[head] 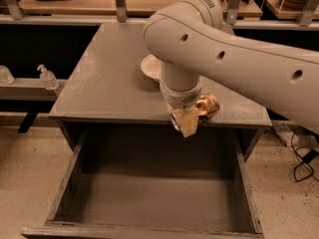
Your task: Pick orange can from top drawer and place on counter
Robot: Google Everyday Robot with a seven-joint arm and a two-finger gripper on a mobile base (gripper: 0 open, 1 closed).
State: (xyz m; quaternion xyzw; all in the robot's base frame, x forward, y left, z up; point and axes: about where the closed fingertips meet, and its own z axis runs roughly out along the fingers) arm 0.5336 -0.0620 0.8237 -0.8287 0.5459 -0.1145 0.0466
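Tool (191, 119) at counter (112, 86) edge grips dented orange can (208, 105).

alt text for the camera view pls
The gripper holds the orange can over the front edge of the counter, above the open top drawer. A white paper bowl sits on the counter behind the arm.

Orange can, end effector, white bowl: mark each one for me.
orange can (207, 106), camera view, its dented golden side.
end effector (189, 125), camera view, at the counter's (109, 83) front edge, between fingertips.
white bowl (151, 67), camera view, its visible left rim.
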